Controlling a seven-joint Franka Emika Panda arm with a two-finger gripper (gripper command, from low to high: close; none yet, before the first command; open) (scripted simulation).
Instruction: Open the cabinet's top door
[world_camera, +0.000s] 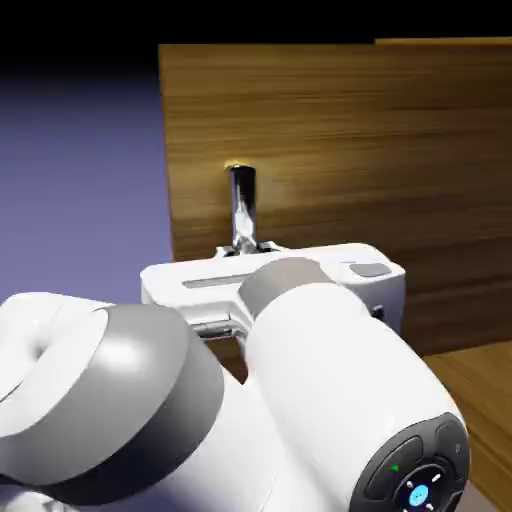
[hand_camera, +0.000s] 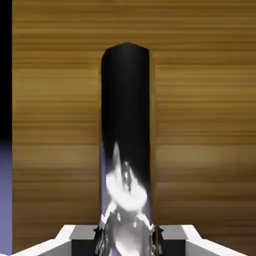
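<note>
Glossy white rounded arm (world_camera: 330, 400) with grey joint bands and a dark button pad.

No readable text, labels or numbers — arm's (world_camera: 330, 400) button icons perhaps symbols, too blurred.

Top door (world_camera: 380, 130): golden-brown wood, horizontal grain, satin sheen with a paler patch right of the handle. Handle (world_camera: 241, 205): polished metal bar, mirror-like, dark reflections above and bright highlights lower down. Arm (world_camera: 330, 400): smooth glossy white plastic shell; joint bands matt grey. Gripper (world_camera: 252, 247): white glossy body, fingers (hand_camera: 101, 239) showing dull grey at the bar.
</note>
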